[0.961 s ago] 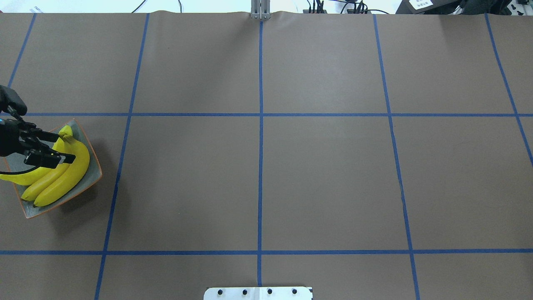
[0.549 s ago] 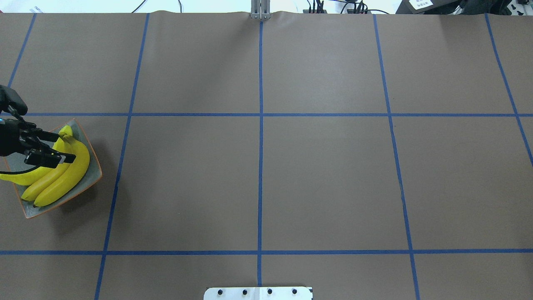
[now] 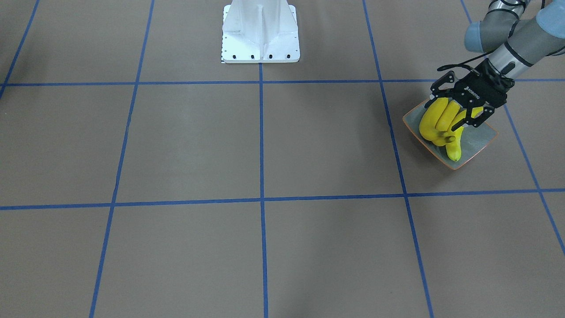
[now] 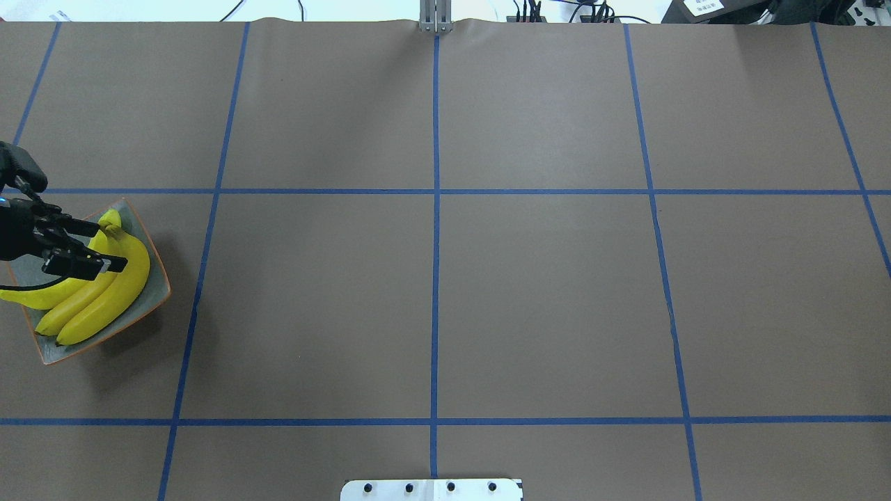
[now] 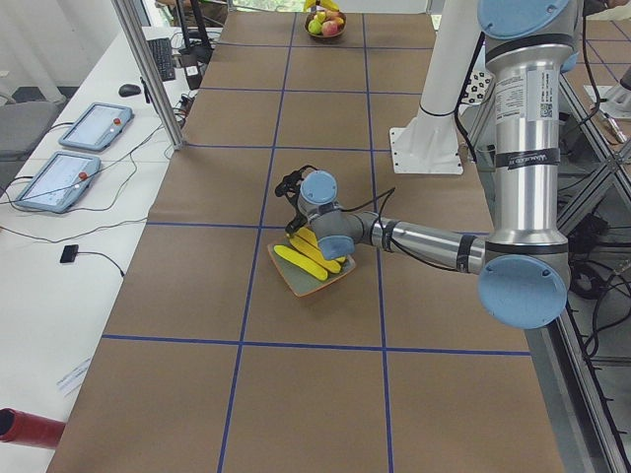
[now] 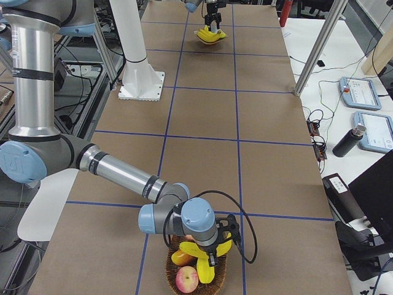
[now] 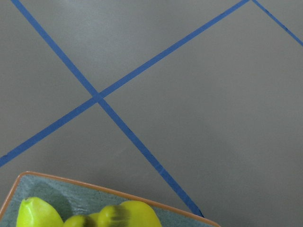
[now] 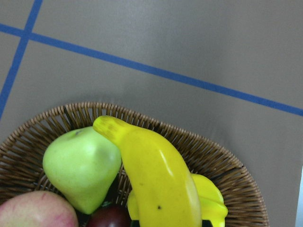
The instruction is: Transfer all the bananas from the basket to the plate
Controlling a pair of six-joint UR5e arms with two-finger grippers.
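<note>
— Hardly anything has shifted at the plate in the last second. The left gripper (image 3: 454, 110) sits at the same spot over the plate (image 3: 480, 140), and the bananas (image 4: 104, 296) on it have not budged.

— Is it gripping them?

— No. Its fingers (image 4: 83, 227) are spread apart, one on each side of the bunch near the stem end. Three bananas lie side by side on the plate, and the outermost one pokes past the rim toward the table's left end.

— What blocks the view?

— From overhead, the gripper's black body covers the middle of the bunch and part of the plate.

— And the other arm?

— The right gripper (image 6: 213, 249) hangs low over the basket (image 8: 213, 158) at the table's opposite end, well apart from the plate. Only the side camera shows it, so I cannot tell whether it is apart or clamped.

— What is in the basket?

— One banana (image 8: 156, 175) is above the rest at the right gripper, beside a green pear (image 8: 80, 163). Another yellow one (image 8: 208, 196) is under it, and a red apple (image 8: 33, 210) and a dark fruit (image 8: 106, 215) sit beside them.

— And around them?

— A brown table cover (image 4: 543, 292) crossed by blue tape lines (image 4: 435, 278), the white arm base (image 3: 260, 31) at the middle, and two tablets (image 5: 94, 123) on the side bench.
</note>
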